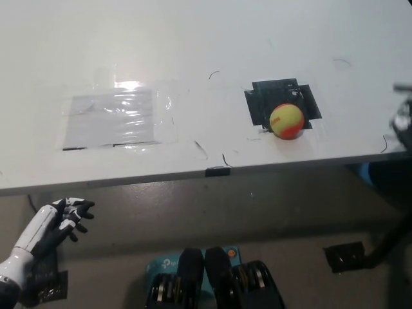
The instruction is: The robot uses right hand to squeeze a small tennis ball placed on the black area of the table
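Nearest, at about seven o'clock below the table edge, the white left hand (61, 219) rests idle, its fingers loosely apart and grasping nothing. Past it, the white table (193, 51) carries a shiny taped sheet (112, 119) toward ten o'clock. Farther on, at about two o'clock, the small tennis ball (287, 121), yellow above and orange below, sits on the near right part of the black area (270, 96). At three o'clock a blurred dark shape at the picture's edge may be the right hand (403, 122); I cannot tell how its fingers stand. The ball looks light, soft and fuzzy, so it should roll if nudged; best wrapped from above around its widest part.
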`<state>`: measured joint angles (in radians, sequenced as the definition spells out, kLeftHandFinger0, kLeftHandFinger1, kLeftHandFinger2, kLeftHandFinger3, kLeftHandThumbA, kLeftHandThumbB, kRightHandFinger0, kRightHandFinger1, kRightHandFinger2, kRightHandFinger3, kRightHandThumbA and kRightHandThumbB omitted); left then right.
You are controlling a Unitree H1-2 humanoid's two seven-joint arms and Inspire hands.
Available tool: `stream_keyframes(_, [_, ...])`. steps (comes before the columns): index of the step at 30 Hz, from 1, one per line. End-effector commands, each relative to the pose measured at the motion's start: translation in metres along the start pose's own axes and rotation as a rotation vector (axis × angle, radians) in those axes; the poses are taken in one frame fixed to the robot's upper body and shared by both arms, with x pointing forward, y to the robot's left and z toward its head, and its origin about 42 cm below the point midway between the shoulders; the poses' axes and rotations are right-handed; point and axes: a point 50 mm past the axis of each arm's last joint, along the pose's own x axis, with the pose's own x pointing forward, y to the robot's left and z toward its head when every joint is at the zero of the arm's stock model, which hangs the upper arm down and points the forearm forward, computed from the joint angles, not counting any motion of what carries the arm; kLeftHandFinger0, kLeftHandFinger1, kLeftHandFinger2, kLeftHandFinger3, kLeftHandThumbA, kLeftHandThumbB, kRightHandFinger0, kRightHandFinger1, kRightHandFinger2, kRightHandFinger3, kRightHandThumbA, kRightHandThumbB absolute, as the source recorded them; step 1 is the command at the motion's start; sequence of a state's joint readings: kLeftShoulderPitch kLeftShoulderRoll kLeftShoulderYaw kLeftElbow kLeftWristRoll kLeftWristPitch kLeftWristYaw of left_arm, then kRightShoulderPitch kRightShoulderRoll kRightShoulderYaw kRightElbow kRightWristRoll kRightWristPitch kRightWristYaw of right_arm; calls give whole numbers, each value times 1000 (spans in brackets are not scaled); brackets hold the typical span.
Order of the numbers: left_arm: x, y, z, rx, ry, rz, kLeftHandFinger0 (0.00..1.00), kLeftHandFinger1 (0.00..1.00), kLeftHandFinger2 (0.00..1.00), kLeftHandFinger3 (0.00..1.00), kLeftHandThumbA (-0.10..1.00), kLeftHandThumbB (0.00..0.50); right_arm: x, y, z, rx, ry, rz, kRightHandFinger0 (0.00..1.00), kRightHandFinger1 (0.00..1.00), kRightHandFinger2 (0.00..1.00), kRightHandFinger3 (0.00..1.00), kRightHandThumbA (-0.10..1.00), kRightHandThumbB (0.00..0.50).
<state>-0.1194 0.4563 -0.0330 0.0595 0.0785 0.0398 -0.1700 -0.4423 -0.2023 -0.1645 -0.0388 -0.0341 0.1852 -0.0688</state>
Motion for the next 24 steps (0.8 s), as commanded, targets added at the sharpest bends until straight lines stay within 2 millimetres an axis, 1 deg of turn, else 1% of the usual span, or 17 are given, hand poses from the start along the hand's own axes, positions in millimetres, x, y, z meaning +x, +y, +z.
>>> stream_keyframes(1, [3,6,12,24,-45,3,445,494,602,695,885,38,36,5,58,-70,-144,17,32,117,371,593,28,273])
stream_keyframes(2, [3,6,12,23,-47,3,449,501,607,696,885,41,44,8,66,-79,-155,28,42,170,444,622,62,292])
stream_keyframes(3, [3,6,12,26,-41,3,461,510,612,703,894,41,57,18,79,-102,-172,91,123,329,586,678,98,328])
stream_keyframes(4, [3,6,12,25,-42,3,461,508,609,700,890,38,60,21,83,-111,-165,108,179,412,669,718,90,347])
stream_keyframes(5, [3,6,11,21,-42,3,462,509,608,696,888,41,65,29,87,-172,-156,150,308,571,825,793,113,337])
stream_keyframes(6, [3,6,11,19,-40,4,464,511,609,694,887,47,70,34,86,-237,-152,182,489,744,935,855,185,350])
stream_keyframes(7, [3,6,11,19,-39,5,466,513,610,692,886,48,71,36,86,-258,-148,192,570,796,963,871,207,358])
stream_keyframes(8, [4,6,10,14,-37,3,469,514,610,690,886,55,77,49,80,-312,-113,250,866,1000,1000,943,270,389])
stream_keyframes(10, [4,4,11,16,-41,-1,462,508,597,680,883,57,78,58,73,-345,-80,290,1000,1000,1000,1000,334,439])
stream_keyframes(12, [5,4,11,18,-40,-2,454,501,590,674,887,62,80,64,71,-362,-48,323,1000,1000,1000,1000,346,441])
stream_keyframes(13, [5,4,11,21,-47,1,450,499,587,673,879,43,81,72,67,-389,-33,361,1000,1000,1000,1000,412,467])
stream_keyframes(14, [5,4,10,14,-44,1,447,498,586,675,870,45,82,81,64,-434,-26,406,1000,1000,1000,1000,456,460])
stream_keyframes(15, [5,4,9,8,-52,2,441,493,580,672,854,39,82,86,62,-480,-34,432,1000,1000,1000,1000,510,474])
stream_keyframes(17, [6,5,11,18,-48,-2,433,488,568,657,868,44,84,95,58,-495,-12,449,1000,1000,1000,1000,514,500])
stream_keyframes(20, [6,5,13,28,-53,-3,414,475,559,648,880,35,86,103,54,-545,3,468,1000,1000,1000,1000,535,500])
stream_keyframes(22, [6,5,14,16,-52,-1,426,481,560,654,823,7,85,116,45,-612,22,504,1000,1000,1000,1000,545,500])
stream_keyframes(24, [7,6,15,14,-57,-3,427,482,563,657,822,7,86,118,43,-623,20,503,1000,1000,1000,1000,545,500])
